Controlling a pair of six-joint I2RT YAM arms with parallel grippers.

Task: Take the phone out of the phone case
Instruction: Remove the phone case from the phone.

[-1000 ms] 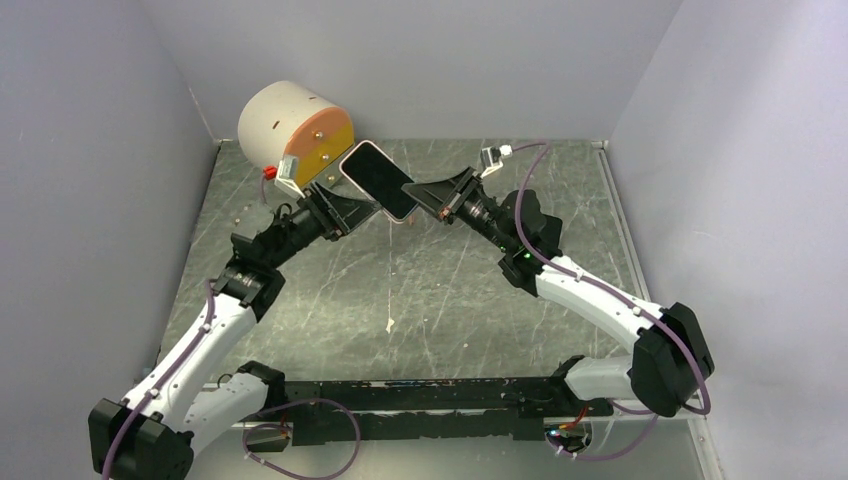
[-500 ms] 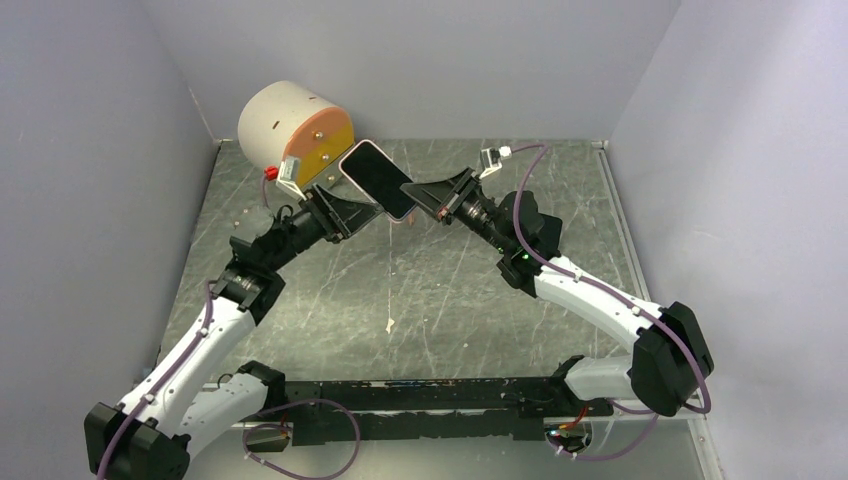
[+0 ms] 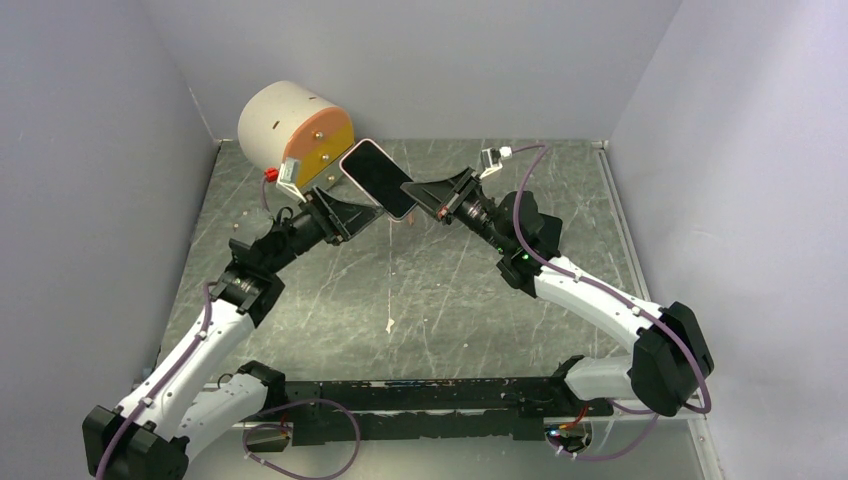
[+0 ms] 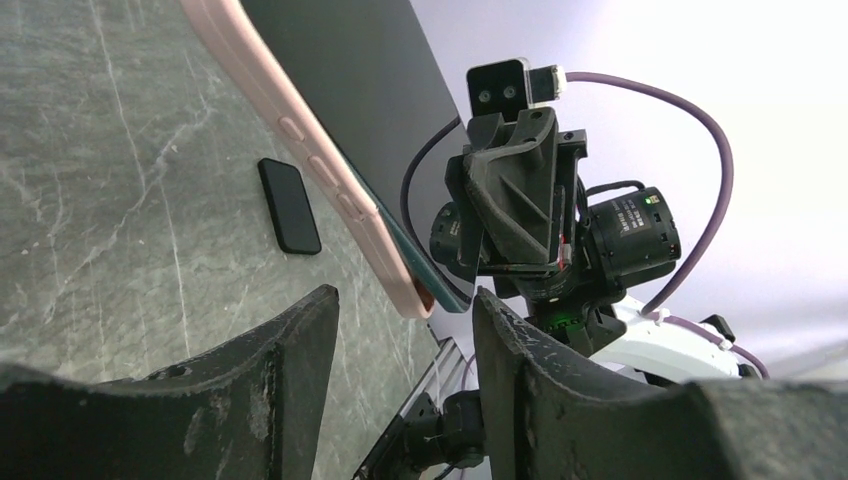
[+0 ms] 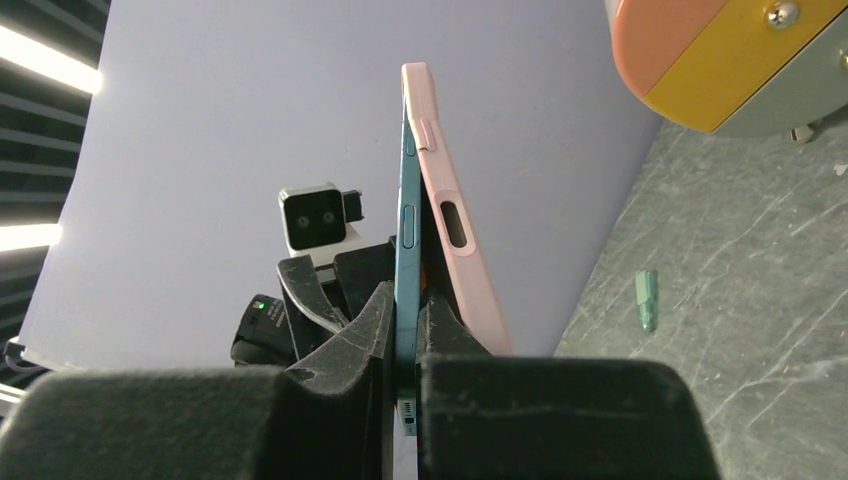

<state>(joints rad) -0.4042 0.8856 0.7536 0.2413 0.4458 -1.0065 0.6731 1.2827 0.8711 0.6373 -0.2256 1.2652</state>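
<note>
Right now both of my arms are raised over the desk (image 3: 430, 290) and meet in the middle, with the phone (image 3: 378, 178) held in the air between them, its dark screen tilted up toward the overhead camera. My right claw (image 5: 407, 300) is clenched on the phone itself: from the right wrist I see my two black fingers (image 5: 375, 320) pressed against either face of the thin teal body, close to its near end. The pink case (image 5: 455, 250) is still on the phone but only partly. At the far end it sits flush against the teal edge, while toward my right claw it stands away from the phone, leaving a narrow wedge of space, and its side cutout and button ridge face the camera. My left claw (image 4: 405, 310) is released, its fingers spread apart, and the lower corner of the case hangs just beyond the gap between them; I see no contact there on either side. From the left wrist the case's pink rim runs diagonally down the view with the dark slab of the phone behind it. A small black rectangle (image 4: 290, 205) lies flat on the desk below the case, and a little green piece (image 5: 647, 298) lies on the desk farther off. At the back left corner stands a round white drum (image 3: 290, 125) with an orange and yellow face, just beside the phone's far end.
</note>
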